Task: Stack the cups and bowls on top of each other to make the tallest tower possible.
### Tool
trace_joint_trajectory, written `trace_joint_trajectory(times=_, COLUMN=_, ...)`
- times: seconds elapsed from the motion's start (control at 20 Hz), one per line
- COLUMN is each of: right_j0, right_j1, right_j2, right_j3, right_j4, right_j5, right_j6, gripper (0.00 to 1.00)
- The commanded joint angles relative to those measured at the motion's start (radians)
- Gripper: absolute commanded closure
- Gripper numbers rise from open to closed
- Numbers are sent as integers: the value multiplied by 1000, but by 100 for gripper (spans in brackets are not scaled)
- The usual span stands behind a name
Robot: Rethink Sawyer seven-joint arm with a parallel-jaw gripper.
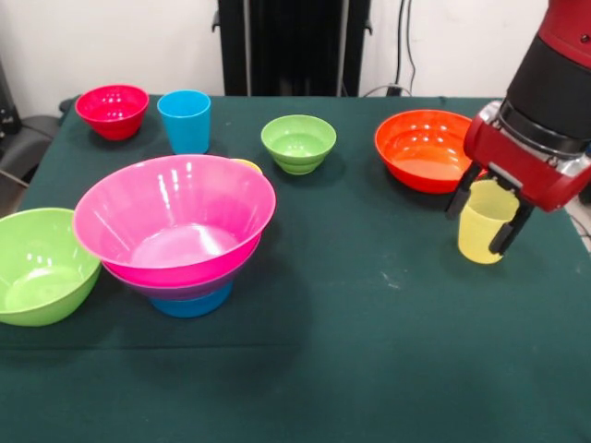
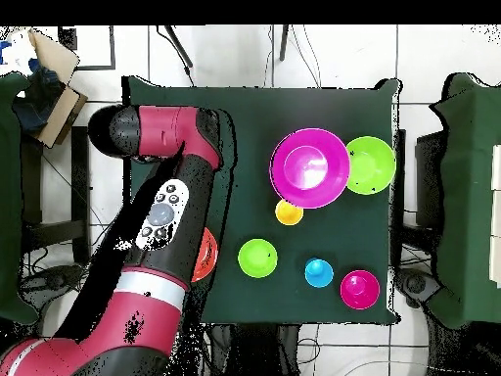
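Observation:
My gripper (image 1: 487, 221) is at the right of the front view, open around the pale yellow ribbed cup (image 1: 482, 235), one finger on each side. The cup is upright, with its base on the cloth. The tower stands at the left: the big pink bowl (image 1: 175, 217) (image 2: 310, 166) sits in the purple bowl (image 1: 185, 288), on the mid blue bowl (image 1: 191, 304). The orange-yellow cup (image 1: 247, 165) (image 2: 289, 211) peeks out behind it. In the overhead view my arm hides the gripper and the pale cup.
On the green cloth (image 1: 369, 323) stand the big lime bowl (image 1: 37, 263) (image 2: 370, 164), the small red bowl (image 1: 112, 111) (image 2: 359, 289), the sky blue cup (image 1: 185, 120) (image 2: 318, 272), the small green bowl (image 1: 298, 143) (image 2: 257, 258) and the orange bowl (image 1: 425, 148) (image 2: 205, 257) beside my gripper.

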Motion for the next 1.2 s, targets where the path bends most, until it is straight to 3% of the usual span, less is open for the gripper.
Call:
trace_joint_trajectory(times=0.05, right_j0=9, right_j1=3, right_j2=108, right_j3=6, right_j4=58, right_j5=131, right_j6=199, gripper=0)
trace_joint_trajectory(times=0.25, right_j0=17, right_j1=23, right_j2=80, right_j3=-45, right_j4=82, right_j5=212, right_j6=246, gripper=0)
trace_joint_trajectory(times=0.5, right_j0=16, right_j1=37, right_j2=80, right_j3=-77, right_j4=112, right_j5=220, right_j6=261, gripper=0)
trace_joint_trajectory(times=0.85, right_j0=34, right_j1=31, right_j2=107, right_j3=12, right_j4=156, right_j5=124, right_j6=253, gripper=0)
trace_joint_trajectory(times=1.2, right_j0=56, right_j1=32, right_j2=93, right_j3=76, right_j4=166, right_j5=136, right_j6=246, gripper=0)
